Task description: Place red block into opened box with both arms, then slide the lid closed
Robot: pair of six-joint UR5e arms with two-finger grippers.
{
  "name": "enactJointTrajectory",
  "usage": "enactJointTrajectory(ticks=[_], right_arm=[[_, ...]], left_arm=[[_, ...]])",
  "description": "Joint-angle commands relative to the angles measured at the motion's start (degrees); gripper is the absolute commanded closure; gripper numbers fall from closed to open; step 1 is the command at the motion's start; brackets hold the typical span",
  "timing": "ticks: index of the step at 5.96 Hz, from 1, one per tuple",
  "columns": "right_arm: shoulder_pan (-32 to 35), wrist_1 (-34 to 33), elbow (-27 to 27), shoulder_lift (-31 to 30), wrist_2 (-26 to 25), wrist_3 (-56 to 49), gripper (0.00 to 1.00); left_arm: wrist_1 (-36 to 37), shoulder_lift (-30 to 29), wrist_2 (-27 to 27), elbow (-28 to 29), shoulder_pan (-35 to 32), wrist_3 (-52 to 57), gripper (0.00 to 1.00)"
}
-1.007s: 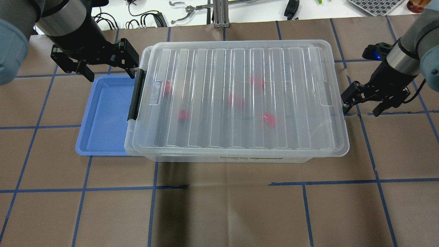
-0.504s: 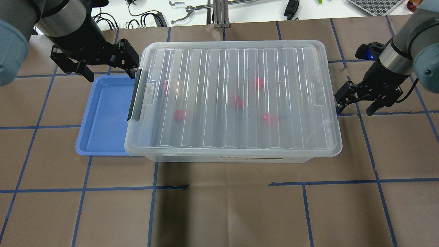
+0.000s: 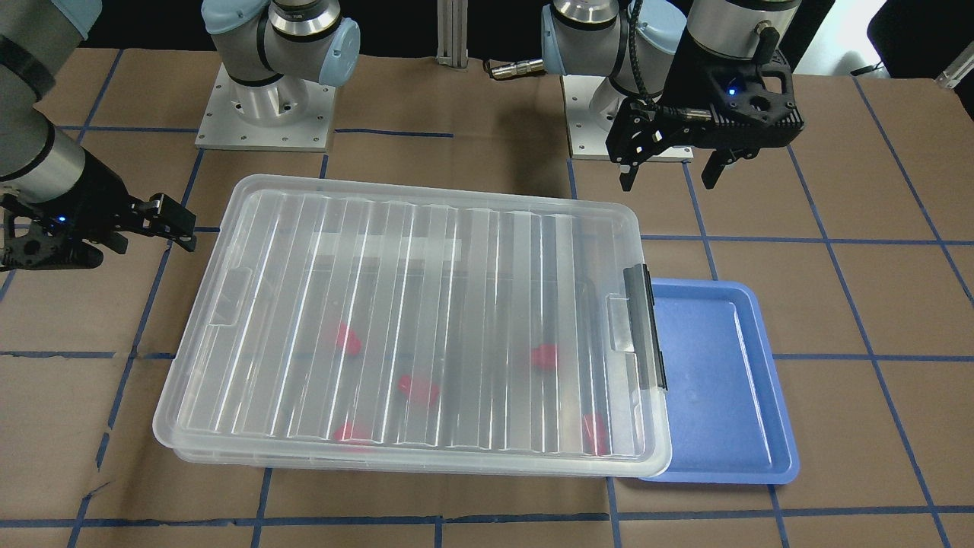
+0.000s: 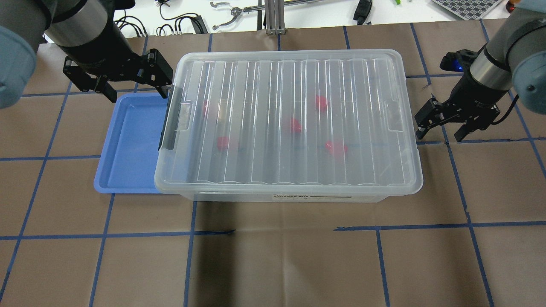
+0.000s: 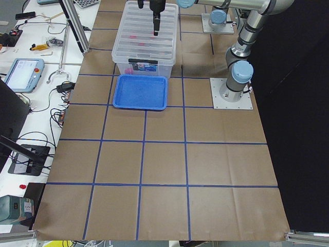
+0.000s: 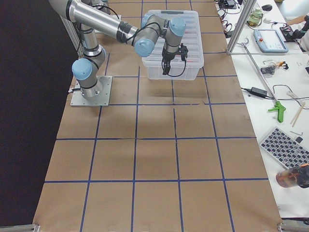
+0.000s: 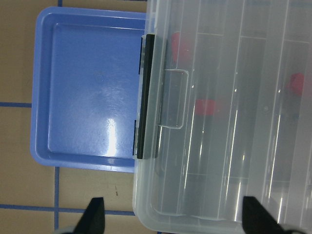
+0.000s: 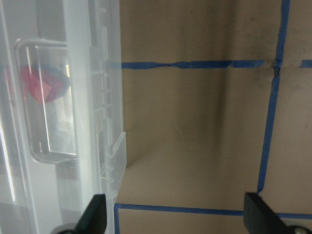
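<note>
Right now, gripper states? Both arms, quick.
Left gripper: open, holding nothing.
Right gripper: open, holding nothing, at the short end of the lid.

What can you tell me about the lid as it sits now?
The lid is a clear, translucent plastic sheet with parallel ribs and a rectangular tab at each short end. It lies flat on the box, covering the whole opening, with one tab beside the black latch bar. Through it the red blocks show blurred. The open right tool sits close by the other short end; whether it touches is unclear.
</note>
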Motion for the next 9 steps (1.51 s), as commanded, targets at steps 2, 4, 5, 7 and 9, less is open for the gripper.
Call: enactJointTrajectory(ticks=[2, 4, 5, 7, 9], right_arm=[[4.22, 6.99, -10.15, 0.31, -0.73, 6.28, 0.00], [11.86, 9.20, -14.30, 0.49, -0.90, 16.05, 0.00], [14.42, 11.04, -15.79, 0.14, -0.99, 20.70, 0.00], [19.61, 14.12, -17.65, -0.39, -3.08, 25.49, 0.00], [19.28, 15.54, -17.13, -1.79, -3.19, 25.41, 0.00]], left_arm=[[0.04, -0.03, -0.10, -0.06, 0.00, 0.00, 0.02], [0.04, 0.06, -0.10, -0.06, 0.00, 0.00, 0.02], [0.04, 0.06, -0.10, -0.15, 0.00, 0.00, 0.02], [0.04, 0.06, -0.10, -0.15, 0.00, 0.00, 0.02], [0.04, 0.06, -0.10, -0.15, 0.00, 0.00, 0.02]])
